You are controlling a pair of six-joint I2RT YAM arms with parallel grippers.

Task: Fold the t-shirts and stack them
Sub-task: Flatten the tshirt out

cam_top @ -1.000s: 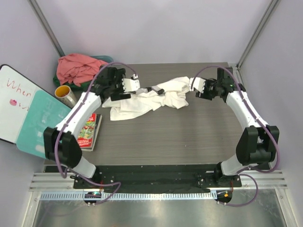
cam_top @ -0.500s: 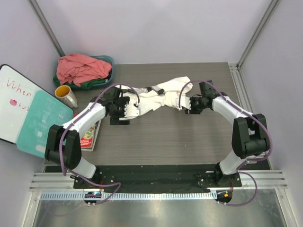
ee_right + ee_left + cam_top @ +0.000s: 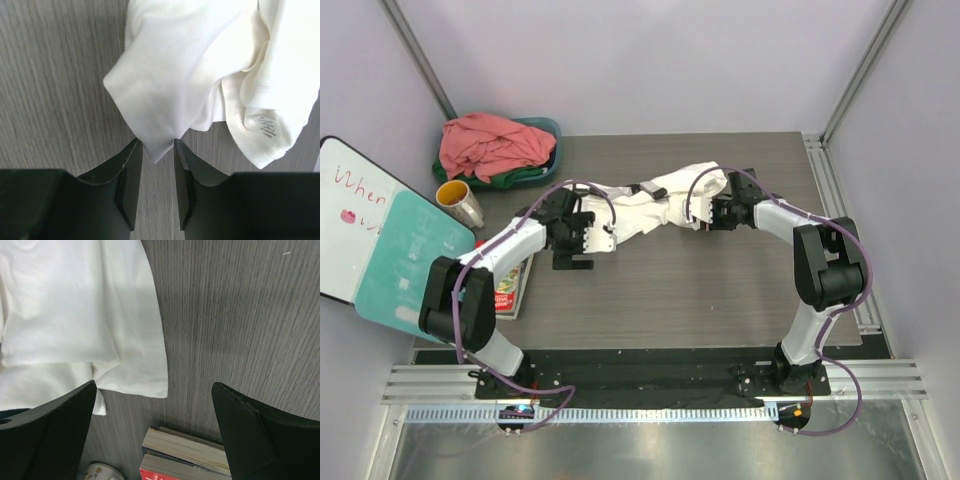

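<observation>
The white t-shirt [image 3: 655, 208] lies crumpled mid-table, a small black mark [image 3: 645, 188] on its far edge. My left gripper [image 3: 588, 238] is open at the shirt's near-left corner; in the left wrist view its jaws [image 3: 154, 387] stand wide apart, with the shirt's hem [image 3: 75, 315] just ahead. My right gripper [image 3: 705, 215] is at the shirt's right end. Its jaws [image 3: 155, 145] are narrowly apart around a pointed corner of the white cloth [image 3: 190, 65], not pinched flat. The salmon-pink shirt [image 3: 490, 140] is heaped over the dark green one [image 3: 520, 178].
A teal basin [image 3: 550, 130] at the back left holds the pink and green shirts. A mug [image 3: 460, 203], stacked books [image 3: 508, 275], a whiteboard [image 3: 345, 210] and a teal board [image 3: 400, 260] crowd the left side. The books [image 3: 190, 445] lie just below my left jaws.
Both arms came from the shirt's far ends down to its near side. The shirt stayed as it lay. The right jaws now straddle a cloth corner.
</observation>
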